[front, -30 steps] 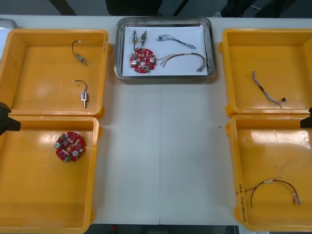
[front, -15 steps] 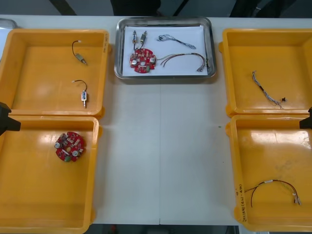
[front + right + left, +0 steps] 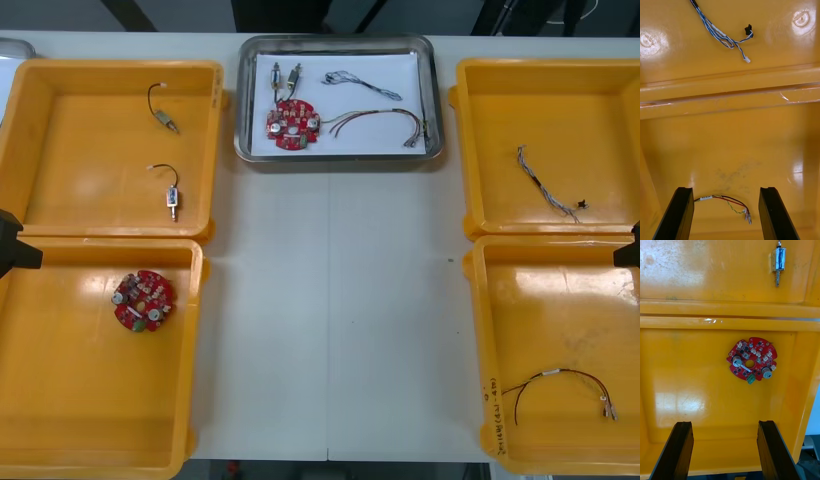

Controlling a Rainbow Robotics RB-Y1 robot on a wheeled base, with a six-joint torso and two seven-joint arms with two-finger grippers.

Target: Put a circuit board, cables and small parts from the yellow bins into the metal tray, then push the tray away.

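Observation:
The metal tray [image 3: 432,100] sits at the table's far middle, white inside, holding a round red circuit board [image 3: 291,123], two small metal parts [image 3: 284,76], a blue and white cable [image 3: 360,84] and a red and yellow cable [image 3: 375,120]. My left gripper [image 3: 725,450] hangs open above the near left bin, a red circuit board [image 3: 751,360] lying beyond its fingers. My right gripper [image 3: 725,212] is open over the near right bin, with a red and yellow cable [image 3: 730,204] between its fingers below. Both arms show as dark tips at the front view's edges, left [image 3: 12,245] and right [image 3: 630,248].
The far left bin [image 3: 30,130] holds two small metal parts [image 3: 168,195] with black leads. A twisted blue and white cable [image 3: 545,185] lies in the far right bin. The near left bin [image 3: 60,400] and near right bin [image 3: 560,300] flank a bare strip of table [image 3: 330,320].

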